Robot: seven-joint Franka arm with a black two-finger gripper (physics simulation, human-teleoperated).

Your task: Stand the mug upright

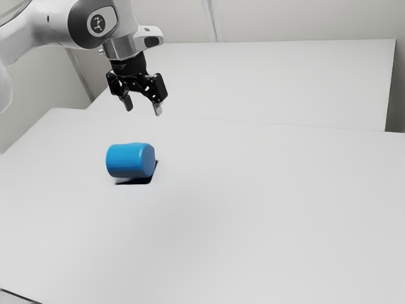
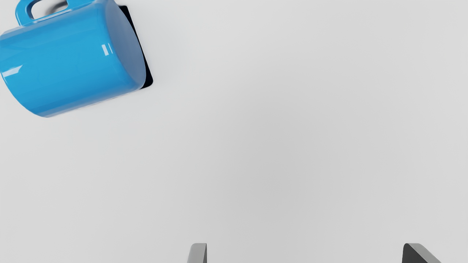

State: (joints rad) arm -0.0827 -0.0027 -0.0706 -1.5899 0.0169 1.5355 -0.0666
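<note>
Right now we have our gripper (image 1: 143, 109) spread wide with nothing between its fingers (image 2: 198, 254), held above the white table (image 1: 253, 221) and well apart from the blue mug (image 1: 130, 161). The mug lies on its side on the tabletop, its closed base toward the exterior view's right, with a flat black thing showing from under it. In our wrist view, we see its handle (image 2: 22, 14) on the side of the mug's body farther from our fingertips.
</note>
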